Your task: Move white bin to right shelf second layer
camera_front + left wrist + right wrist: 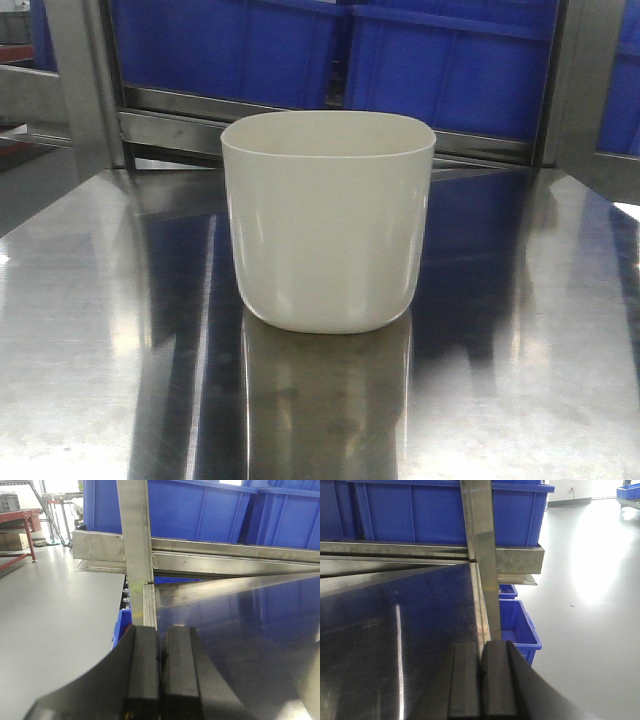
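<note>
The white bin (328, 220) stands upright and empty in the middle of the mirror-like steel tabletop (100, 350) in the front view. No gripper shows in that view. My left gripper (161, 632) is shut and empty over the table's left edge, beside a steel post (136, 550). My right gripper (481, 647) is shut and empty over the table's right edge, by a steel post (482, 535). The bin's edge shows at the right of the left wrist view. The roller rails of the right shelf second layer are not in view.
Large blue crates (450, 60) sit on the rack behind the table, also in the left wrist view (200, 510) and the right wrist view (420, 510). A blue crate (517, 627) sits on the floor right of the table. A red bench (20, 525) stands far left.
</note>
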`<act>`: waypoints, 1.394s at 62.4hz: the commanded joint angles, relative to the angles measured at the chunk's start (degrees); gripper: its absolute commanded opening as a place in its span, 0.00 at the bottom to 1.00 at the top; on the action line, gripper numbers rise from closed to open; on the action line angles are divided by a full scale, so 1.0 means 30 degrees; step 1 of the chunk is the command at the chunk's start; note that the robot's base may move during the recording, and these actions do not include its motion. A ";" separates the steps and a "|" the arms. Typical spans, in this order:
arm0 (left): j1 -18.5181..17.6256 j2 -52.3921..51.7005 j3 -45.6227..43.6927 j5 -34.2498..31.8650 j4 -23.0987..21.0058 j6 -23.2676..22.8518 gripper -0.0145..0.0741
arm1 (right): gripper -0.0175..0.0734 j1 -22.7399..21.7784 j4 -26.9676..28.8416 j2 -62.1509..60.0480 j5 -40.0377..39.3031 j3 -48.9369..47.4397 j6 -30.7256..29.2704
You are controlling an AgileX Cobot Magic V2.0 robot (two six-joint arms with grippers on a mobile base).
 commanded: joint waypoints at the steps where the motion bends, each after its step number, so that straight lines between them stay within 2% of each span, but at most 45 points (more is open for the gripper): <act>1: -0.0138 -0.0267 0.0702 -0.1627 -0.0105 -0.0067 0.26 | 0.25 -0.0096 -0.0187 -0.0361 -0.1712 -0.0332 -0.0077; 52: -0.0138 -0.0267 0.0702 -0.1627 -0.0105 -0.0067 0.26 | 0.25 -0.0096 -0.0235 -0.0361 -0.2171 -0.0332 -0.0093; 58: -0.0138 -0.0267 0.0702 -0.1627 -0.0105 -0.0067 0.26 | 0.25 -0.0049 -0.0235 -0.0361 -0.3837 -0.0332 -0.0079; 66: -0.0138 -0.0267 0.0702 -0.1627 -0.0105 -0.0067 0.26 | 0.25 -0.0023 -0.0235 -0.0228 -0.4703 -0.0409 -0.0079; 74: -0.0138 -0.0267 0.0702 -0.1627 -0.0105 -0.0067 0.26 | 0.25 -0.0023 -0.0235 0.1415 -0.3440 -0.1861 -0.0079; 87: -0.0138 -0.0267 0.0702 -0.1627 -0.0105 -0.0067 0.26 | 0.25 0.0098 -0.0235 0.7640 -0.0657 -0.7154 -0.0079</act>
